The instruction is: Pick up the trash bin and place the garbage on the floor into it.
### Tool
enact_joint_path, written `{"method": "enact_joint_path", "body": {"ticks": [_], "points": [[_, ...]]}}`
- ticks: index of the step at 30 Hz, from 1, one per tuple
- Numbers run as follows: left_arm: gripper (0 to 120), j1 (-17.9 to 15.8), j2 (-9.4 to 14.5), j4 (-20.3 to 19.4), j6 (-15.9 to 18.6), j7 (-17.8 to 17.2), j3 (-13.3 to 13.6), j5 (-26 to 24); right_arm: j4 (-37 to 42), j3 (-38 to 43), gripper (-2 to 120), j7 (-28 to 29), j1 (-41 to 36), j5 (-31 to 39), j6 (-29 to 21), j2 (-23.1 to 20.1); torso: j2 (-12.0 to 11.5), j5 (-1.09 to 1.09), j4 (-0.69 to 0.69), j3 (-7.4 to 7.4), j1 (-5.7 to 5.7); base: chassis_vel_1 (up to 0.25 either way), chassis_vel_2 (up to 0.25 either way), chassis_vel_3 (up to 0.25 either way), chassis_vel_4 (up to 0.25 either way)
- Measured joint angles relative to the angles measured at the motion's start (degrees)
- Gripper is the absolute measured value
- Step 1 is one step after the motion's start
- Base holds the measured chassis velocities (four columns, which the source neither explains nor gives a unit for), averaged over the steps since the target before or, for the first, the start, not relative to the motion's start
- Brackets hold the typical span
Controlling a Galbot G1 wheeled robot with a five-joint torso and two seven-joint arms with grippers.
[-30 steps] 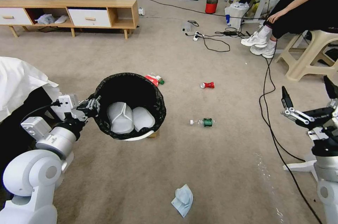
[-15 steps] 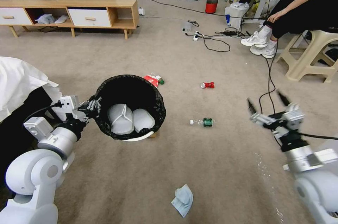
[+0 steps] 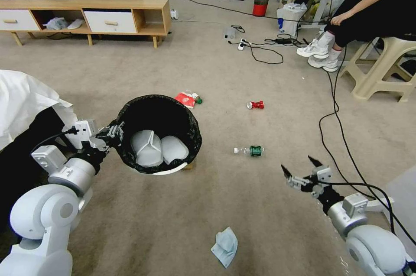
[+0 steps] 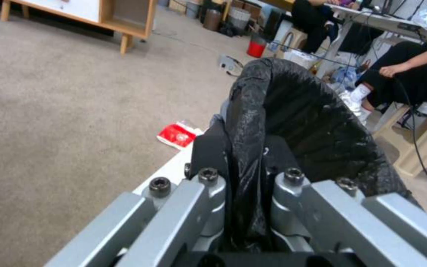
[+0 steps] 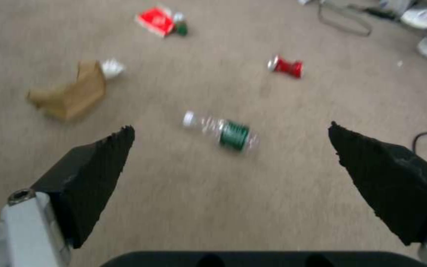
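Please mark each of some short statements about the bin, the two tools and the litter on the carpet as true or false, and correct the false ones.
1. The left tool grips the rim of the trash bin. True.
2. The right tool holds the clear bottle. False: it is open and empty, and the bottle lies on the carpet.
3. The crushed red can is inside the bin. False: it lies on the carpet.
4. The blue face mask lies on the carpet. True.
5. The red packet lies on the carpet beyond the bin. True.
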Motion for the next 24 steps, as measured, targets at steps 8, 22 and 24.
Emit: {"method": "enact_joint_path", "body": {"ticks": [8, 22, 24], "points": [[7, -0.69, -0.38, 1.43, -0.24, 0.05, 0.52, 0.64, -4.81, -3.97, 100, -1.98, 0.27, 0.71, -4.34, -0.96, 0.00, 0.00, 0.00, 0.00, 0.00, 0.000, 0.000, 0.000, 0.000], [7, -0.32, -1.26, 2.52, -0.66, 0.16, 1.14, 1.67, -14.40, -12.67, 100, -15.37, 4.07, -2.81, 7.23, -2.24, 0.00, 0.01, 0.00, 0.00, 0.00, 0.000, 0.000, 0.000, 0.000], [7, -0.20, -1.32, 2.51, -0.69, 0.17, 1.15, 1.70, -15.32, -12.75, 100, -17.81, 4.26, -3.98, 8.71, -2.60, 0.00, 0.01, 0.00, 0.00, 0.00, 0.000, 0.000, 0.000, 0.000]]}}
